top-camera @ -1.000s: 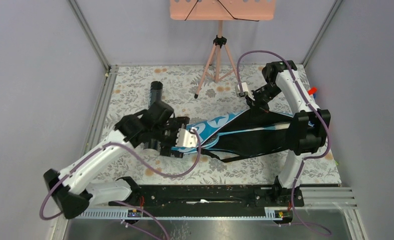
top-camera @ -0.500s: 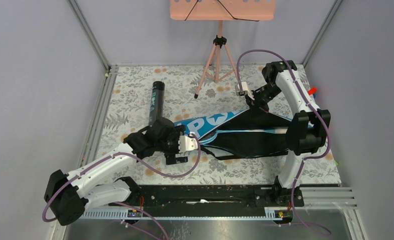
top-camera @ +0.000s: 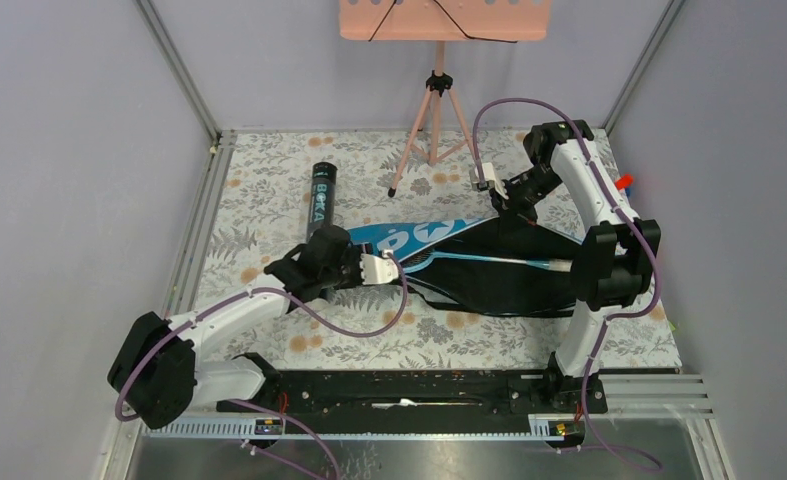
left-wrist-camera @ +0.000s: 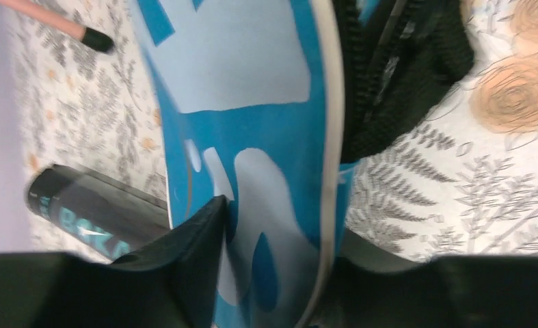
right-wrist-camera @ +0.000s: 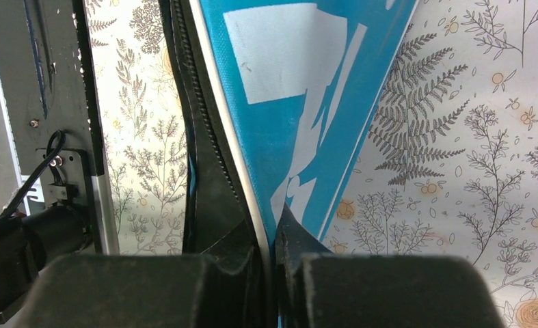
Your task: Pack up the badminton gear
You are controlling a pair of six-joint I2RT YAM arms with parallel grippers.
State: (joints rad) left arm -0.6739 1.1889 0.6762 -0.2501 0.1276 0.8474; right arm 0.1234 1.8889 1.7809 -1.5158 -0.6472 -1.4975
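At your far left, the black tube (top-camera: 320, 198) lies on its side on the floral table (top-camera: 259, 170), outside the bag. It looks rigid, light and round, so expect it to roll, and take it across the middle of its barrel. Next, your left gripper (top-camera: 387, 268) is closing on the left tip of the blue bag (top-camera: 439, 238), with the printed panel between its fingers (left-wrist-camera: 184, 256). The bag lies flat across the middle of the table with its mouth gaping. It is soft fabric that will likely sag and fold, so hold it by the stiffer piped rim. A pale racket shaft (top-camera: 519, 260) shows inside. At right, your right gripper (top-camera: 504, 203) is closed on that white-piped edge.
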